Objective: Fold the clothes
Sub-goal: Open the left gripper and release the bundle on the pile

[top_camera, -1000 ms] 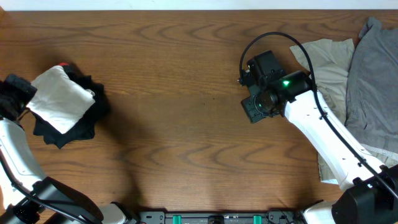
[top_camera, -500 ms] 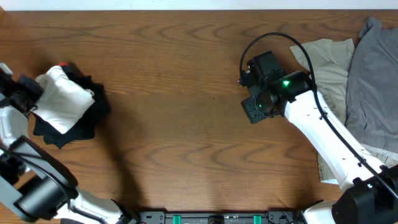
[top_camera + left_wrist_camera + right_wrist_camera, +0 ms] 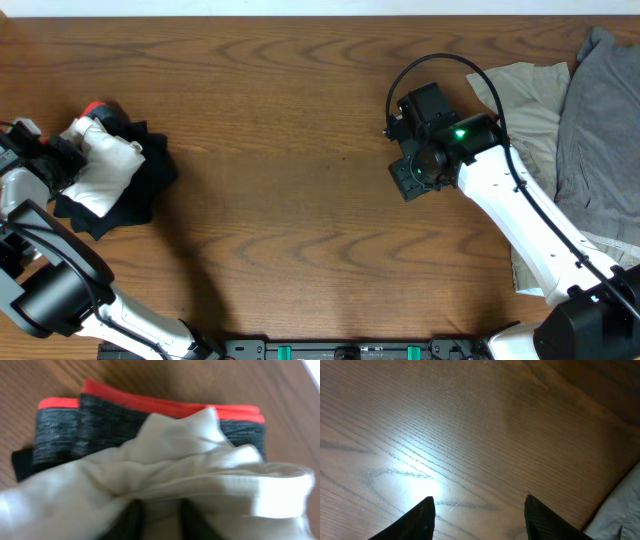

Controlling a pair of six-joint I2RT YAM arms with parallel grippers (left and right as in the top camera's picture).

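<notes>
A white folded garment (image 3: 108, 165) lies bunched on a black garment (image 3: 140, 188) at the table's far left. A dark grey piece with a red band (image 3: 98, 109) shows behind it. My left gripper (image 3: 68, 152) is at the white garment's left edge. In the left wrist view its fingers (image 3: 160, 520) are opening at the white cloth (image 3: 175, 467), with the grey and red-banded piece (image 3: 100, 425) beyond. My right gripper (image 3: 410, 180) hangs open and empty over bare wood (image 3: 477, 515), left of a beige garment (image 3: 525, 100) and a grey garment (image 3: 600, 130).
The beige and grey garments lie spread at the right edge, partly under the right arm. A corner of pale cloth (image 3: 626, 510) shows at the lower right of the right wrist view. The wooden table (image 3: 300, 150) lies bare between the two piles.
My left gripper has moved in onto the white garment, which has crumpled from a flat square into a bunch, uncovering more of the red band. The right arm has not moved.
</notes>
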